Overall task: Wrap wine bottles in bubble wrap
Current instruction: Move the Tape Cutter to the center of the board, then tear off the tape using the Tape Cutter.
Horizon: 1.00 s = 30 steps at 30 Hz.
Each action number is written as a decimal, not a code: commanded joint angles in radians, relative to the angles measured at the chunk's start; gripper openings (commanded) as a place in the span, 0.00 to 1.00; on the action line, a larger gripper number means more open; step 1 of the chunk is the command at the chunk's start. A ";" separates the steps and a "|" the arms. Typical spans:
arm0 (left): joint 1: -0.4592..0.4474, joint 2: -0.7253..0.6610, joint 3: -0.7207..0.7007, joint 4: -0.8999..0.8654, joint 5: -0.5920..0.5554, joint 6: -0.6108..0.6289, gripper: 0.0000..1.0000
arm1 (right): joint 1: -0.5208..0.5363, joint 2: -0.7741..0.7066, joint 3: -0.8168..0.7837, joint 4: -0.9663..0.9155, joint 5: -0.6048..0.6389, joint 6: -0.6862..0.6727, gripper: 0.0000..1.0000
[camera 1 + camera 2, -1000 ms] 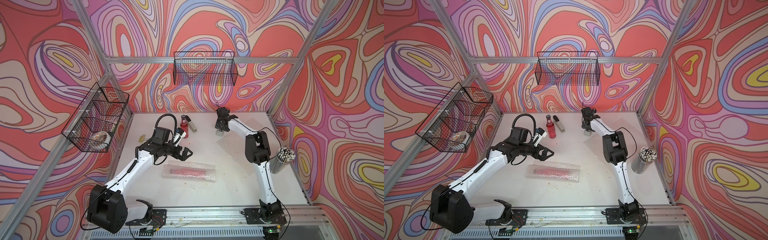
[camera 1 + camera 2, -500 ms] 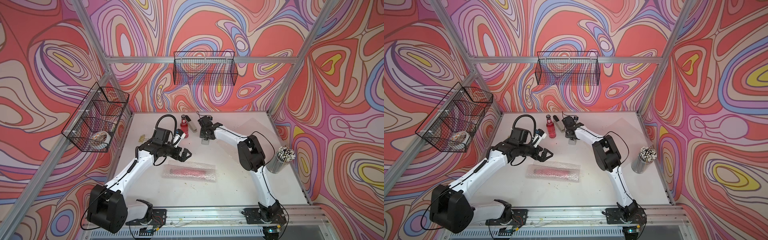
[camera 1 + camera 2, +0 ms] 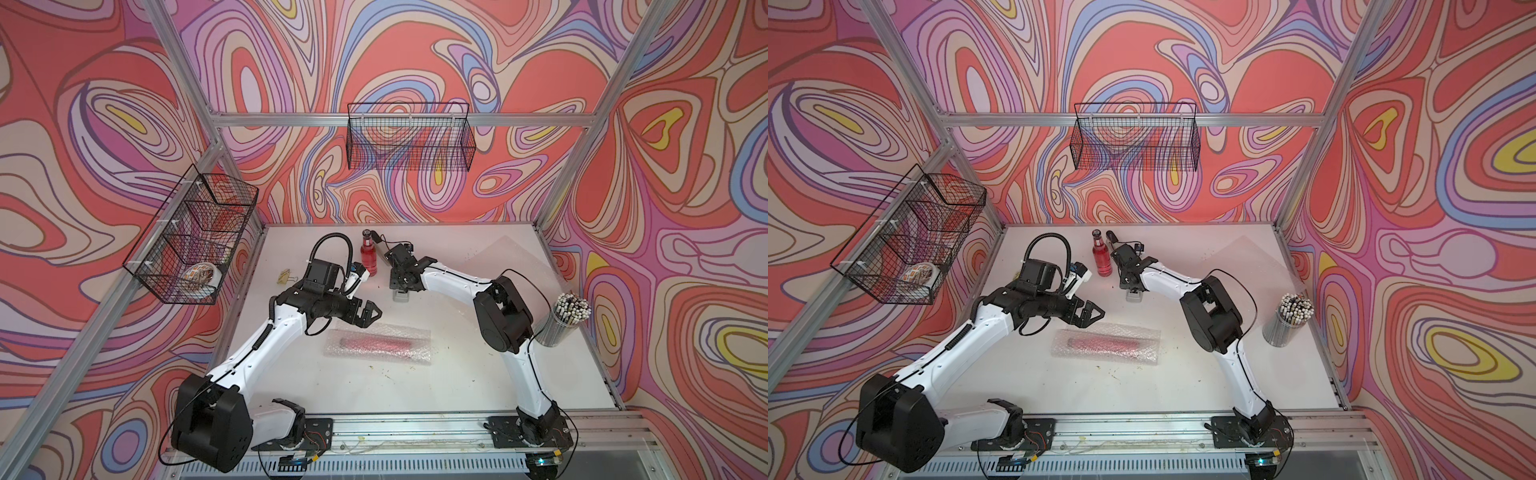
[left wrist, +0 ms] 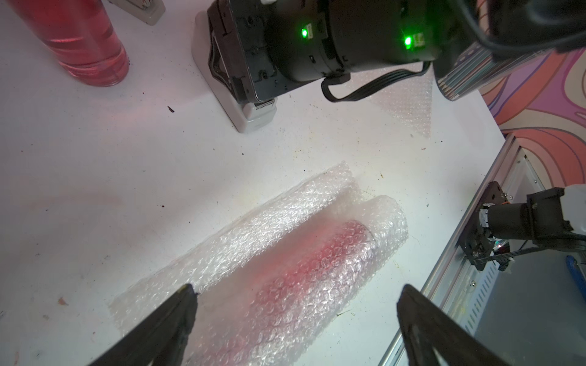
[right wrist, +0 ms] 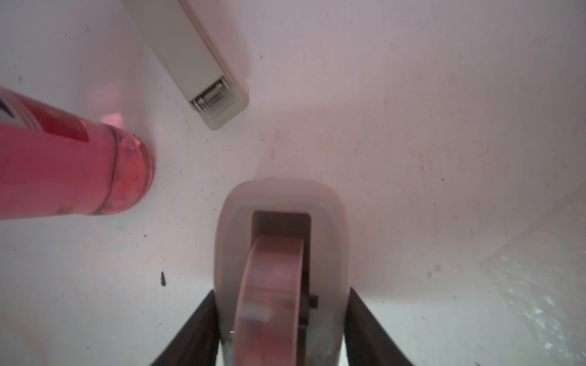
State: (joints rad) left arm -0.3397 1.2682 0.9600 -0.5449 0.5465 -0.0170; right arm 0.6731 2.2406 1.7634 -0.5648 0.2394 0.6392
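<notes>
One wine bottle (image 3: 376, 345) lies on its side mid-table (image 3: 415, 395), rolled in bubble wrap (image 4: 285, 253). The other bottle (image 3: 369, 257) stands bare and upright near the back wall, and the spare sheet (image 3: 511, 266) lies flat, well off to my right. My left gripper (image 4: 296, 288) hangs spread wide over one end of the roll, holding nothing. My right gripper (image 5: 282, 296) straddles the tape dispenser (image 5: 282, 202), a finger (image 5: 203, 320) close along each side; I cannot tell whether they pinch it or merely flank it. My worry is the roll: nothing visibly fastens it, so if my left fingers land off-centre the round glass could roll and the film spring open. My right wrist also works just beside the standing bottle, and a careless swing could topple it. Only the left wrist view shows the loose flap lying slack beside the tube; from above it reads as a tidy packet. Only the right wrist view shows the tape roll and the stapler (image 5: 196, 63) clearly. Only the top views show the whole spare sheet.
</notes>
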 commanded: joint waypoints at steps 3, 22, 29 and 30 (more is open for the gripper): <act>-0.002 -0.004 -0.013 -0.005 0.018 -0.049 0.97 | 0.013 -0.016 0.015 0.033 -0.064 -0.059 0.79; -0.037 0.255 -0.011 0.529 0.105 -0.485 0.75 | -0.181 -0.383 -0.412 0.287 -0.399 -0.126 0.64; -0.036 0.474 0.099 0.603 0.161 -0.529 0.62 | -0.219 -0.307 -0.432 0.397 -0.516 -0.109 0.51; -0.036 0.503 0.122 0.602 0.174 -0.532 0.59 | -0.223 -0.292 -0.429 0.399 -0.524 -0.106 0.49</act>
State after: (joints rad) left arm -0.3737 1.7275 1.0302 -0.0193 0.6708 -0.5041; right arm 0.4572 1.9205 1.3392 -0.2394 -0.2043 0.5247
